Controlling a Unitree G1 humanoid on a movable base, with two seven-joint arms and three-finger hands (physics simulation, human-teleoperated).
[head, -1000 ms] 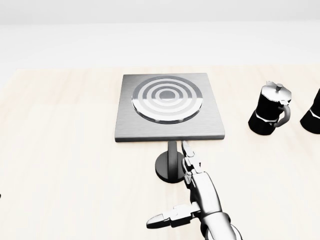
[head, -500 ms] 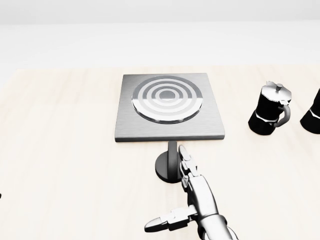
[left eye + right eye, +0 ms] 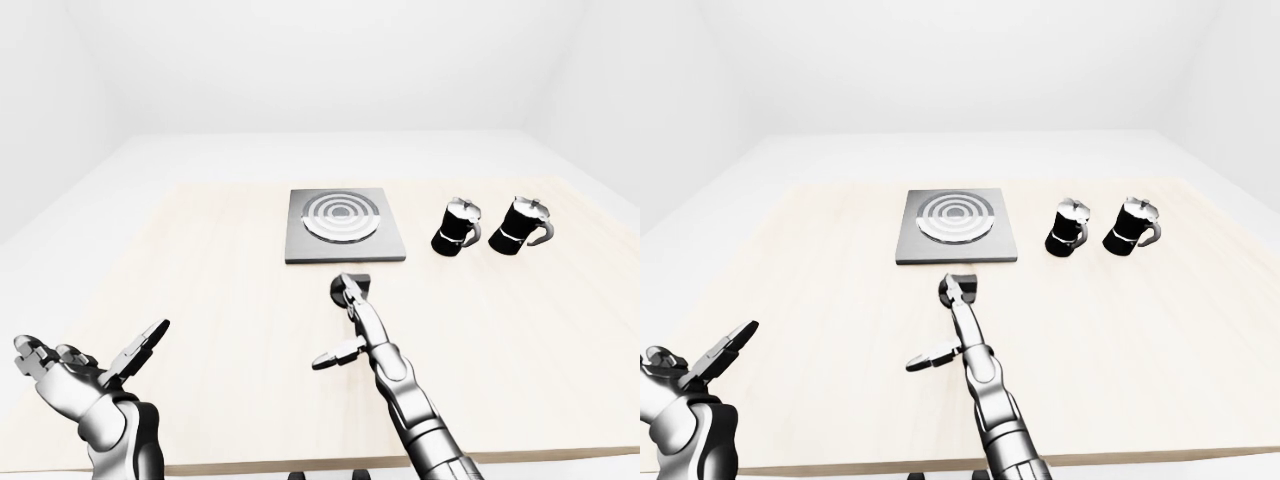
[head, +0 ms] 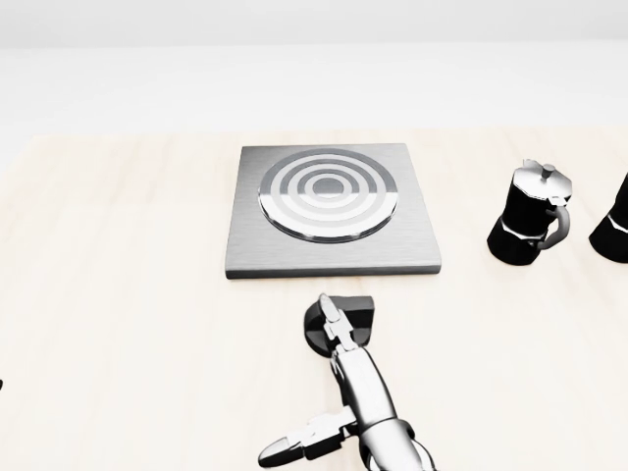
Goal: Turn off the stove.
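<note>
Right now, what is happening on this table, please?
A humanoid robot works at a wooden table. Its right robot hand reaches to the black stove knob, just below the square stove plate in the head view; the fingertips lie on the knob with the thumb spread aside, not closed around it. The left robot hand hangs open at the lower left, holding nothing. Two black moka pots stand untouched to the right of the stove.

A pale wooden surface [image 3: 200, 260] is seen mid-frame, enclosed by plain white walls [image 3: 320, 60] and evenly lit.
</note>
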